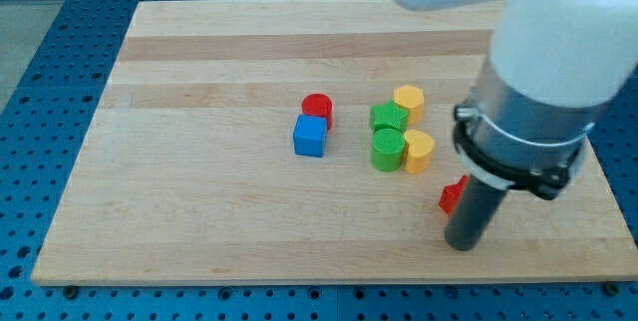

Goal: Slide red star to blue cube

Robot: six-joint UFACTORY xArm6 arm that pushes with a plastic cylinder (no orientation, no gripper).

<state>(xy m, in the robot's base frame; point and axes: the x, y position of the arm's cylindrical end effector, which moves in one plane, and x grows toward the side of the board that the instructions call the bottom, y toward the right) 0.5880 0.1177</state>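
The red star [452, 196] lies on the wooden board at the view's lower right, mostly hidden behind my rod. My tip [461, 245] rests on the board just below and right of the star, touching or nearly touching it. The blue cube [310, 136] sits near the board's middle, well to the left of the star. A red cylinder [317, 109] stands right behind the blue cube, touching it.
Between star and cube stand a green block [389, 117], a green cylinder [387, 149], a yellow block [408, 100] and a yellow block [418, 151], bunched together. The board's front edge [329, 279] runs just below my tip.
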